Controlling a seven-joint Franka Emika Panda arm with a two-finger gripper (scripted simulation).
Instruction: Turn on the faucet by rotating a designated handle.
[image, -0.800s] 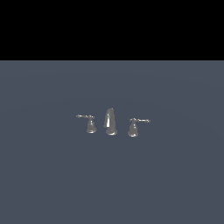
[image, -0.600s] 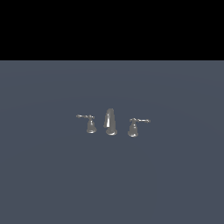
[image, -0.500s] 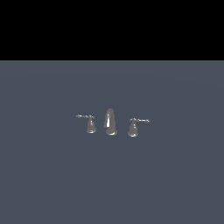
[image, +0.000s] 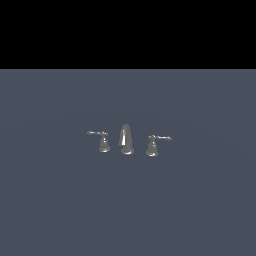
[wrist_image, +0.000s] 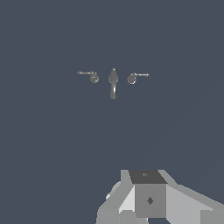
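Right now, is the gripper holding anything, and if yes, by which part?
Nothing is held. In the wrist view the faucet and both handles stand far from the arm's body, untouched. The fingertips themselves are visible.

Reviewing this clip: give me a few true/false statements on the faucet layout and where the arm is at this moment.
1. The spout stands between two lever handles. True.
2. The handle on the exterior view's right has its lever pointing toward the spout. False: its lever points away from the spout, toward the exterior view's right.
3. The arm shows in the exterior view. False: only the faucet on the grey surface shows there.
4. The other handle mirrors it, its lever pointing to the exterior view's left. True.
5. The hand is touching a lever. False: in the wrist view it is well clear of the faucet, and its fingertips are in frame.
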